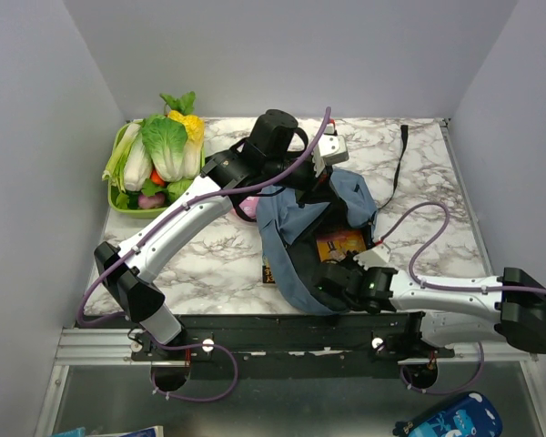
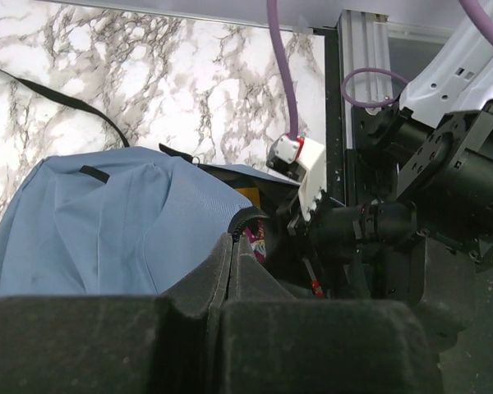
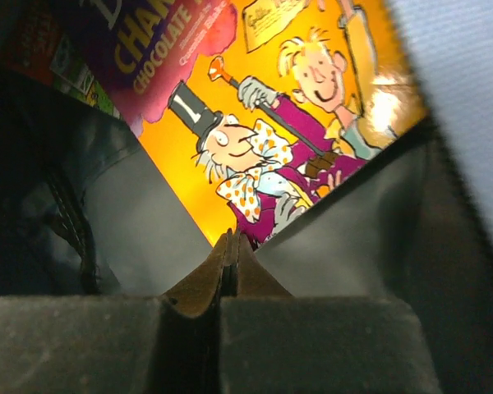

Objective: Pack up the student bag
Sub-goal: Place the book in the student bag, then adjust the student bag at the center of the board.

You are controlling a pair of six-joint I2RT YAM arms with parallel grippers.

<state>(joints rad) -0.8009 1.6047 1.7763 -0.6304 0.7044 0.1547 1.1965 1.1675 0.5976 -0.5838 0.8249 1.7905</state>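
The student bag (image 1: 296,264), dusty blue, lies in the middle of the table with its mouth held open. A black strap (image 1: 399,162) trails toward the back right. A yellow-and-purple illustrated book (image 1: 339,244) lies inside the opening and fills the right wrist view (image 3: 255,123). My left gripper (image 1: 320,182) reaches over the bag's far side and is shut on its zipper edge (image 2: 240,220). My right gripper (image 1: 335,269) is at the near side of the opening, shut, with its fingertips (image 3: 222,246) just short of the book.
A green basket (image 1: 116,202) of toy vegetables stands at the back left. A pink pencil case (image 1: 247,208) lies under the left arm. A second book (image 1: 267,273) pokes out from the bag's left edge. A bright-blue printed pouch (image 1: 455,421) lies below the table's front rail.
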